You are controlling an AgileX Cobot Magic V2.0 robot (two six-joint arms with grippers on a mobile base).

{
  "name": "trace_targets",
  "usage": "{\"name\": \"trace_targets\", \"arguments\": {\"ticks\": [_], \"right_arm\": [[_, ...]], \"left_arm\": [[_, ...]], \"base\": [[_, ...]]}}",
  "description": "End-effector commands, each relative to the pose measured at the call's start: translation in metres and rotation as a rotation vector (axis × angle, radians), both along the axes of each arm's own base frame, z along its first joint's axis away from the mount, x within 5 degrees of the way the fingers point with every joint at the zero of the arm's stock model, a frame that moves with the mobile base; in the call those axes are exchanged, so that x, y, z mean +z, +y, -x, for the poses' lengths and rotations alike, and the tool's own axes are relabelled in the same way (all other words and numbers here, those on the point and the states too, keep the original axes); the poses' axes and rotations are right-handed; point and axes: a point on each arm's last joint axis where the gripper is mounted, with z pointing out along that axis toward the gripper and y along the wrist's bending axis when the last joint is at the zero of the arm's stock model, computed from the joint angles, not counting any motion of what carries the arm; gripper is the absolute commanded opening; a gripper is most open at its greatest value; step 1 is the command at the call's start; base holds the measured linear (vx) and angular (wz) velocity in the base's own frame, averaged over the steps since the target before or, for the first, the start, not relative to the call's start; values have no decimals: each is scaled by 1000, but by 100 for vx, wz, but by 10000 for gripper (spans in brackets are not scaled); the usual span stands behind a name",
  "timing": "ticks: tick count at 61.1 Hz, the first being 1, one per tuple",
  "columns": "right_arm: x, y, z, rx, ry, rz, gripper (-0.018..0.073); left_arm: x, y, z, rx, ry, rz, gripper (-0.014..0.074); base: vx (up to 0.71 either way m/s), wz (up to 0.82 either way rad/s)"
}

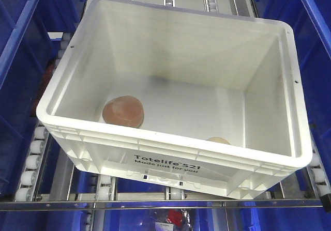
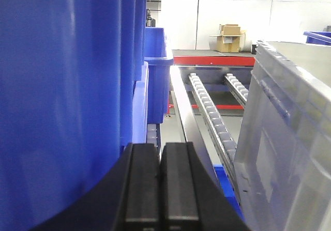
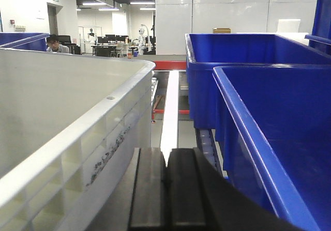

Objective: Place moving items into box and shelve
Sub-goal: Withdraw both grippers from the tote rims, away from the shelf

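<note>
Two balls in one white box: pinkish-brown ball on the floor near the front-left corner; pale peach ball by the front wall, mostly hidden behind the rim. Box sits skewed on roller rack, blue bins on both sides. Left tool: pads pressed together, empty. Right tool: same, beside the box wall.

- The left gripper has its black fingers pressed together, with nothing between them.
- A blue bin stands close on the left.
- The white box is on the right, beside a roller rail.
</note>
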Motion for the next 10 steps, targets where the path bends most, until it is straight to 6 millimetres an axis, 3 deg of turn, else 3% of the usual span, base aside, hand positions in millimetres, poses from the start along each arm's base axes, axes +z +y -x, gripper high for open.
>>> {"name": "trace_targets", "arguments": {"ticks": [1,10], "right_arm": [[1,1,1,13,-79,5,-15],[1,1,1,13,-79,5,-15]], "left_arm": [[-1,-1,1,-13,-72,15,-22],[-1,-1,1,-13,-72,15,-22]], "base": [[0,0],[0,0]]}}
